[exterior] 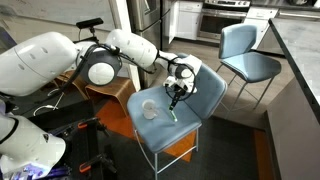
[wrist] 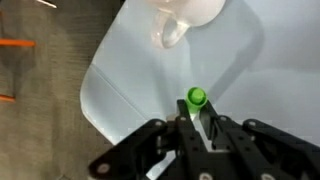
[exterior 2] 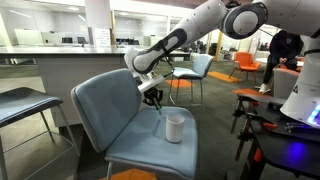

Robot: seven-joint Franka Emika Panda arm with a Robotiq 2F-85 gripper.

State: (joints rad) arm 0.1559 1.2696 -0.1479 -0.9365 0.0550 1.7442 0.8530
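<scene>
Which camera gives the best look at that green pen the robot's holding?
The wrist view: the green pen is close and bright, gripped in the tool, though seen end-on. In an exterior view it is a thin green sliver; elsewhere it is too small to tell.

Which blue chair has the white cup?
The near blue chair, under the gripper with the green marker; cup sits on its seat. The far chair stands behind.

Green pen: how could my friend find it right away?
Look for the blue chair with a white cup on its seat. Beside the cup, just above the seat, the end effector is shut on a thin pen. It is the only bright green thing there.
</scene>
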